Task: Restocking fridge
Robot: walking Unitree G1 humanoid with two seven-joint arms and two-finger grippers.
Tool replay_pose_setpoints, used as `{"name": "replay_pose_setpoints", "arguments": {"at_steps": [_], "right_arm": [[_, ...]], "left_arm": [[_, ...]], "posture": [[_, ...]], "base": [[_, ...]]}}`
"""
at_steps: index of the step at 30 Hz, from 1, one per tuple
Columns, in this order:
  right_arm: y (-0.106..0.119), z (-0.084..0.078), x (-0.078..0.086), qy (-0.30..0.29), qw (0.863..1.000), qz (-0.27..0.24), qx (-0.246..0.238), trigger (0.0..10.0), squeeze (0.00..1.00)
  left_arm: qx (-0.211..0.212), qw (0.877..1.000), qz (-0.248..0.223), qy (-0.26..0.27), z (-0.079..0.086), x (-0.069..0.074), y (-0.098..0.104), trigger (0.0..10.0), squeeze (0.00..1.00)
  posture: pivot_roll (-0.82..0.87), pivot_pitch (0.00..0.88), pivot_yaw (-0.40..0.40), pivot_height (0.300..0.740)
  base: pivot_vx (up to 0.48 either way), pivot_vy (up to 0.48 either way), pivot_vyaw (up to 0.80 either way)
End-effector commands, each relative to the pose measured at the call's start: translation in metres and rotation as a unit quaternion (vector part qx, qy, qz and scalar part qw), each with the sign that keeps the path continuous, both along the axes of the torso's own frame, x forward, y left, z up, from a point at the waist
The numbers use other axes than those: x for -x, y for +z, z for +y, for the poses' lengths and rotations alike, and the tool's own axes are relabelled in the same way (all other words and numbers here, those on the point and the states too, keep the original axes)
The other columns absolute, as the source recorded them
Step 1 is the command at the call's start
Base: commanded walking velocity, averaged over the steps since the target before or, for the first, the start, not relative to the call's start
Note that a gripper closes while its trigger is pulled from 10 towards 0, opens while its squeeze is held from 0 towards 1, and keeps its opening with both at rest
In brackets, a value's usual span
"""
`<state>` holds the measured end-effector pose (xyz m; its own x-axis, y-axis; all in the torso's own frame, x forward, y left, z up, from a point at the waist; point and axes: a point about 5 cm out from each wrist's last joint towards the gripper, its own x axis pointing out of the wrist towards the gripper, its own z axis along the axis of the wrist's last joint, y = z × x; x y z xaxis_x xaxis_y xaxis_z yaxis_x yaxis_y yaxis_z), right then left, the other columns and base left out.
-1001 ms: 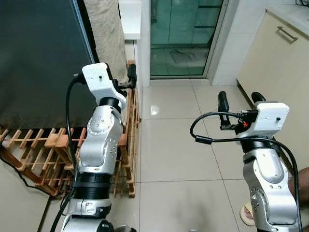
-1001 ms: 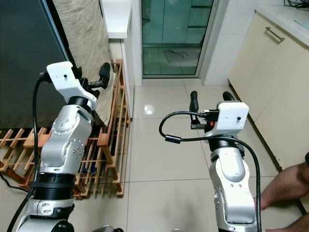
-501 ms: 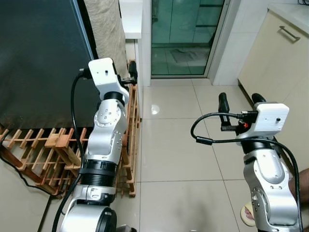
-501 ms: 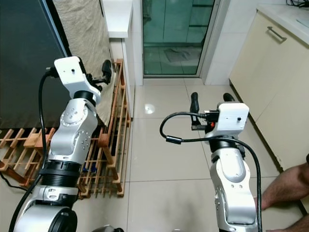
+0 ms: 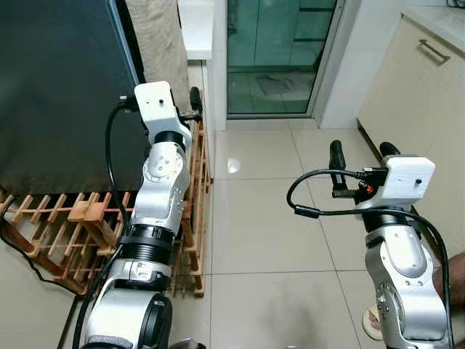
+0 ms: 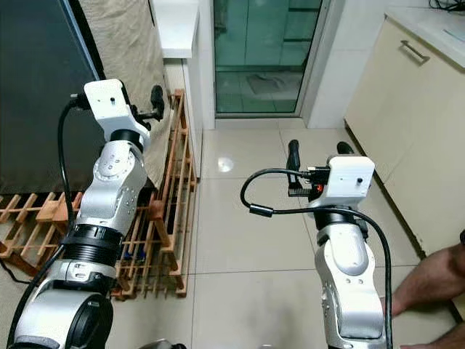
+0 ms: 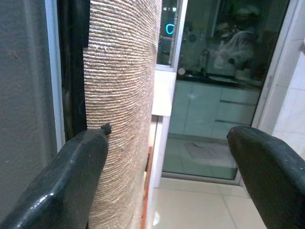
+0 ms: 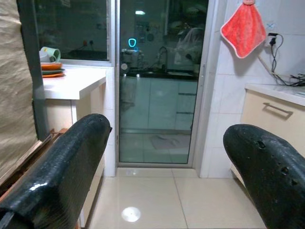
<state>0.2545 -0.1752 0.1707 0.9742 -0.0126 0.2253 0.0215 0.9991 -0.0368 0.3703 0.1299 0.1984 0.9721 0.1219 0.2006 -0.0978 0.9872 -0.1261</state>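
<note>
While both arms were raised before the robot, the left gripper (image 7: 167, 157) was held high beside the dark fridge (image 5: 58, 87), its jaws spread with nothing between them, close to the woven beige cloth (image 7: 121, 95) hanging at the fridge's right edge. A wooden rack (image 5: 80, 218) was seen on the tiled floor (image 5: 254, 233) under the fridge's front, running along the wall beneath the left arm. The right gripper (image 8: 164, 157) was held over the open floor, well apart from the fridge, jaws likewise spread and empty, pointed toward a glass sliding door (image 8: 157, 81). A cream cabinet (image 6: 414, 123) stood to the right.
</note>
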Motion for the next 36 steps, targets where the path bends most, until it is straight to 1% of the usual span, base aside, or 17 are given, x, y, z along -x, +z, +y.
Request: {"name": "replay_pose_setpoints", "arguments": {"at_steps": [1, 3, 5, 9, 11, 12, 13, 16, 20, 22, 27, 30, 31, 33, 34, 35, 36], "right_arm": [[-0.001, -0.004, 0.002, -0.009, 1.000, 0.000, 0.004, 10.0, 0.14], [-0.001, -0.004, 0.002, -0.010, 1.000, -0.001, 0.005, 10.0, 0.13], [0.000, -0.004, 0.003, -0.010, 1.000, -0.002, 0.006, 10.0, 0.14], [0.007, -0.008, 0.007, -0.028, 0.999, -0.021, 0.007, 10.0, 0.13], [0.022, -0.008, 0.009, -0.043, 0.997, -0.059, 0.019, 10.0, 0.14], [0.025, -0.008, 0.010, -0.047, 0.996, -0.068, 0.023, 10.0, 0.14], [0.032, -0.007, 0.008, -0.049, 0.995, -0.083, 0.024, 10.0, 0.13], [0.053, -0.005, -0.001, -0.049, 0.991, -0.125, 0.025, 10.0, 0.14], [0.064, -0.002, -0.015, -0.039, 0.988, -0.148, 0.015, 10.0, 0.14], [0.065, 0.001, -0.024, -0.031, 0.988, -0.150, 0.008, 10.0, 0.14], [0.064, 0.003, -0.029, -0.029, 0.989, -0.147, -0.007, 10.0, 0.14], [0.063, 0.007, -0.029, -0.022, 0.989, -0.148, -0.008, 10.0, 0.13], [0.068, 0.011, -0.028, -0.016, 0.986, -0.164, 0.008, 10.0, 0.14], [0.071, 0.014, -0.027, -0.013, 0.984, -0.176, 0.020, 10.0, 0.14], [0.091, 0.025, -0.023, 0.010, 0.970, -0.231, 0.068, 10.0, 0.13], [0.091, 0.025, -0.023, 0.010, 0.970, -0.231, 0.068, 10.0, 0.13], [0.097, 0.028, -0.022, 0.016, 0.966, -0.247, 0.079, 10.0, 0.13]], "left_arm": [[0.001, 1.000, 0.006, 0.028, 0.010, -0.004, 0.001, 10.0, 0.00], [0.007, 0.999, 0.007, 0.031, 0.013, -0.004, 0.000, 10.0, 0.00], [0.026, 1.000, 0.002, 0.009, 0.015, -0.002, 0.000, 10.0, 0.00], [0.062, 0.996, -0.009, -0.068, 0.011, 0.019, -0.005, 10.0, 0.00], [0.076, 0.993, -0.022, -0.086, 0.011, 0.034, -0.002, 10.0, 0.00], [0.079, 0.993, -0.026, -0.088, 0.011, 0.037, 0.000, 10.0, 0.00], [0.090, 0.991, -0.040, -0.088, 0.012, 0.040, 0.007, 10.0, 0.00], [0.112, 0.984, -0.108, -0.085, 0.009, 0.041, 0.042, 10.0, 0.00], [0.112, 0.976, -0.171, -0.082, 0.005, 0.040, 0.077, 10.0, 0.00], [0.103, 0.976, -0.171, -0.087, 0.001, 0.040, 0.080, 10.0, 0.00], [0.092, 0.978, -0.160, -0.099, -0.004, 0.042, 0.073, 10.0, 0.00], [0.104, 0.974, -0.171, -0.109, -0.006, 0.043, 0.075, 10.0, 0.00], [0.107, 0.972, -0.178, -0.108, -0.006, 0.044, 0.077, 10.0, 0.00], [0.109, 0.971, -0.182, -0.107, -0.006, 0.045, 0.079, 10.0, 0.00], [0.114, 0.970, -0.196, -0.091, -0.003, 0.046, 0.085, 10.0, 0.00], [0.114, 0.970, -0.196, -0.091, -0.003, 0.046, 0.085, 10.0, 0.00], [0.114, 0.969, -0.202, -0.084, -0.001, 0.046, 0.088, 10.0, 0.00]], "posture": [[-0.21, 0.000, 0.054, 0.740], [-0.22, 0.000, 0.057, 0.740], [-0.22, 0.000, 0.059, 0.740], [-0.21, 0.000, 0.059, 0.740], [-0.19, 0.000, 0.056, 0.740], [-0.19, 0.000, 0.056, 0.740], [-0.18, 0.000, 0.048, 0.740], [-0.15, 0.000, 0.028, 0.740], [-0.15, 0.000, 0.014, 0.740], [-0.14, 0.000, 0.012, 0.740], [-0.13, 0.000, 0.013, 0.740], [-0.13, 0.000, 0.011, 0.740], [-0.13, 0.000, 0.010, 0.740], [-0.13, 0.000, 0.010, 0.740], [-0.13, 0.000, 0.012, 0.740], [-0.13, 0.000, 0.012, 0.740], [-0.13, 0.000, 0.012, 0.740]], "base": [[0.000, 0.000, 0.00], [0.000, 0.000, 0.00], [0.000, 0.000, 0.00], [0.000, 0.000, 0.00], [0.000, 0.000, 0.00], [0.000, 0.000, 0.00], [0.000, 0.000, 0.00], [0.000, 0.000, 0.00], [0.000, 0.000, 0.00], [0.000, 0.000, 0.00], [0.000, 0.000, 0.00], [0.000, 0.000, 0.00], [0.416, 0.000, 0.00], [0.416, 0.000, 0.00], [0.409, 0.251, 0.00], [0.409, 0.251, 0.00], [0.401, 0.266, 0.00]]}}
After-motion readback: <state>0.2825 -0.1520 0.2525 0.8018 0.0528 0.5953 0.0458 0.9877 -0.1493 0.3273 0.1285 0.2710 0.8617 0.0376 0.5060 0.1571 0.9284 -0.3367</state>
